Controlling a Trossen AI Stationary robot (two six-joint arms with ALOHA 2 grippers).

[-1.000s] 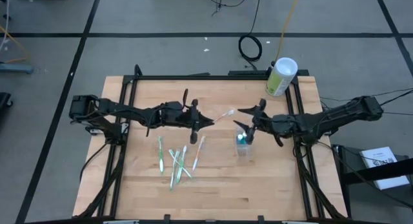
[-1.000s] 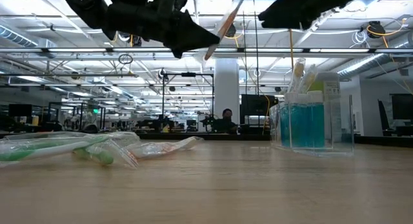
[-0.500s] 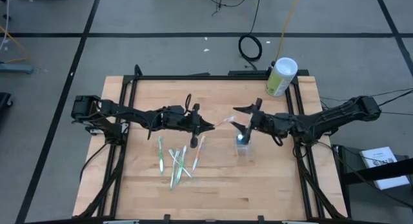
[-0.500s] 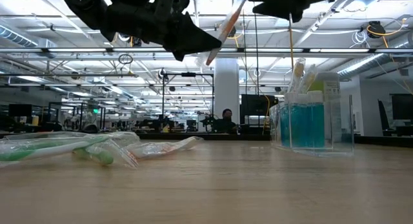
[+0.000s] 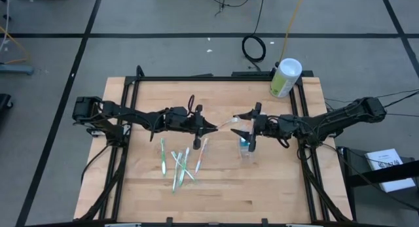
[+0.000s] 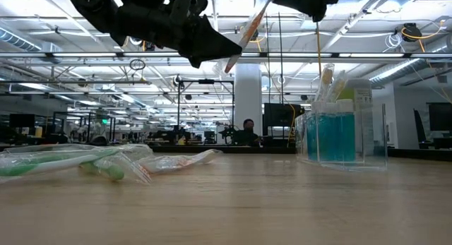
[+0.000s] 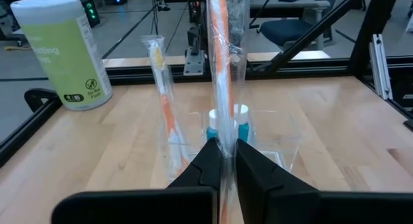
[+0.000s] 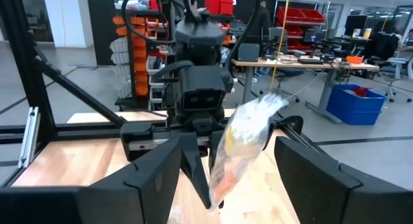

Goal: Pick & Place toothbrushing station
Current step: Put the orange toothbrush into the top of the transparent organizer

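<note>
My left gripper [image 5: 211,127] is shut on a toothbrush in a clear wrapper [image 5: 226,123], orange-handled in the left wrist view [image 7: 219,75], held above the table. My right gripper [image 5: 243,123] is open; its fingers stand on either side of the wrapper's free end [image 8: 248,137] without touching it. The clear cup [image 5: 247,148] stands on the table just below, holding two teal bottles and wrapped toothbrushes [image 7: 161,95]. Several wrapped toothbrushes [image 5: 177,163] lie flat on the table to the left. My left gripper pinches the wrapped toothbrush between its two fingers [image 7: 210,162] at the handle's lower part [image 7: 223,143]. The fingers come level from the table's left and lie roughly along it. The toothbrush is clear of the table and slants up toward the right gripper.
A pale-green canister with a white lid [image 5: 285,77] stands at the table's far right corner. A black frame [image 5: 216,77] runs around the table's edges. Bare wood lies along the near edge [image 5: 229,201].
My right gripper has gone toward the table's left, so its open fingers now flank the free end of the held toothbrush. My left gripper has shifted slightly toward the near edge with the toothbrush still in its hold.
</note>
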